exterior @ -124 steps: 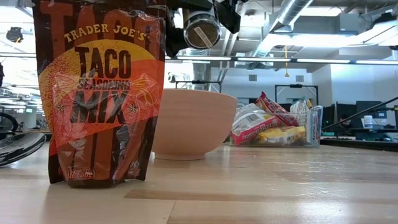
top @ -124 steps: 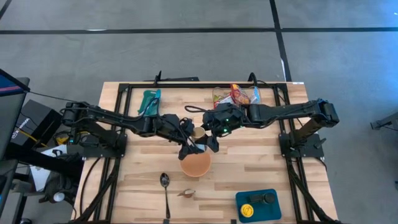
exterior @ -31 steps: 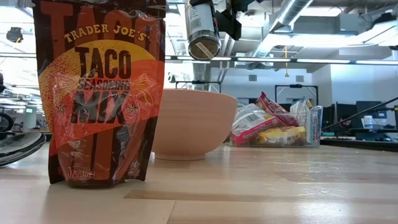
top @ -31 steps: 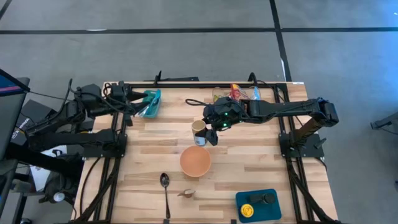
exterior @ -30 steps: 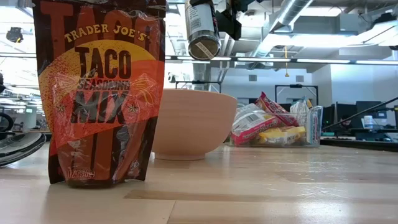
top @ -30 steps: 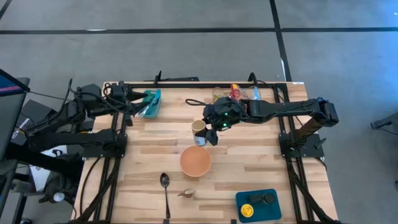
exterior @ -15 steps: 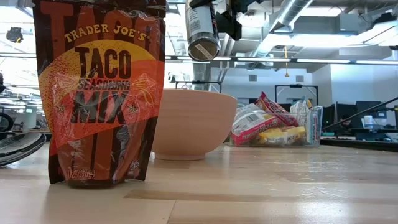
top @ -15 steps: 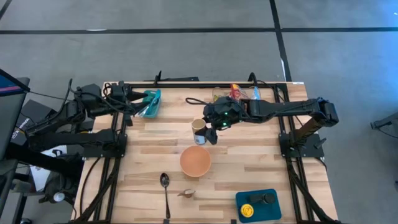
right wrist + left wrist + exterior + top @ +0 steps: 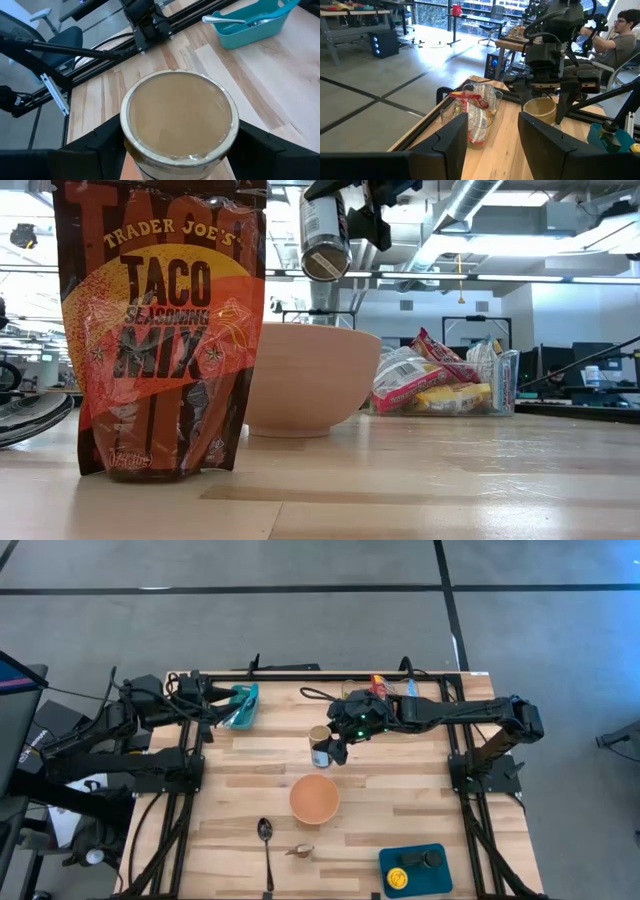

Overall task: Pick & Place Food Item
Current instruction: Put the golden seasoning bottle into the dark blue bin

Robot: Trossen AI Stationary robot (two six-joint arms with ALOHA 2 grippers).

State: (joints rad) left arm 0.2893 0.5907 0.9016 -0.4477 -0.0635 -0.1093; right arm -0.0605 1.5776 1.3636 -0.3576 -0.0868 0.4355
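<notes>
My right gripper (image 9: pixel 327 748) is shut on a dark jar with a tan lid (image 9: pixel 320 743) above the table's middle, on the far side of the salmon-orange bowl (image 9: pixel 314 798). In the low view the jar (image 9: pixel 325 235) hangs high above the bowl (image 9: pixel 305 380), tilted, with its base showing. My left gripper (image 9: pixel 492 140) is open and empty at the table's far left, by a teal tray (image 9: pixel 240 705). A Taco Seasoning Mix pouch (image 9: pixel 160 330) stands upright on its base near the front edge. My right gripper pinches the jar's side wall just below the lid (image 9: pixel 131 150) between its two fingers (image 9: pixel 100 145), one on each side. The fingers come roughly level from the table's right. The jar is lifted clear, tilted with its lid toward the far edge.
A clear bin of snack packets (image 9: pixel 380 692) stands at the far edge behind the right gripper. A spoon (image 9: pixel 266 840) lies near the front, and a blue tray (image 9: pixel 412 868) with small items sits front right. A person (image 9: pixel 620 35) sits beyond the table.
My right gripper has carried the jar a little toward the table's far edge, away from the bowl. The jar stays lifted and tilted.
</notes>
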